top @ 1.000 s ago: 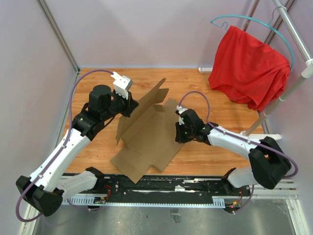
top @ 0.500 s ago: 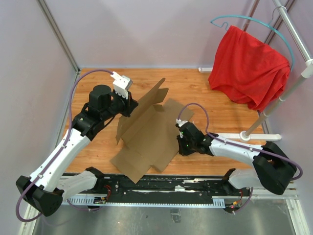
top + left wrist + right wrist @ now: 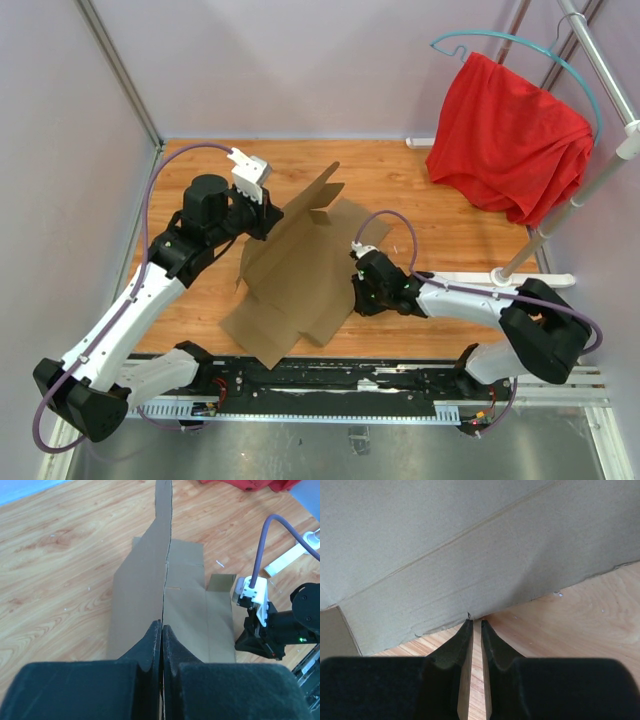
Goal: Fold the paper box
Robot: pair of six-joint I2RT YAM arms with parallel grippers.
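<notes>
The paper box (image 3: 300, 275) is a brown cardboard sheet, partly flat on the wooden table, with its left panel raised upright. My left gripper (image 3: 272, 218) is shut on the top edge of that raised panel; in the left wrist view the fingertips (image 3: 162, 624) pinch the thin cardboard edge, and the flat part (image 3: 190, 605) lies to the right. My right gripper (image 3: 355, 290) is low on the table at the sheet's right edge. In the right wrist view its jaws (image 3: 475, 621) are nearly closed with only wood between them, and the tips touch the cardboard's edge (image 3: 470, 555).
A red cloth (image 3: 510, 140) hangs on a teal hanger from a rack at the back right. The rack's white foot (image 3: 520, 278) lies on the table just behind my right arm. A black rail (image 3: 340, 385) runs along the near edge. Walls close in the left and back.
My right gripper has slid left along the table up to the sheet's right edge, and the sheet's near part has shifted slightly left. My left arm has not moved.
</notes>
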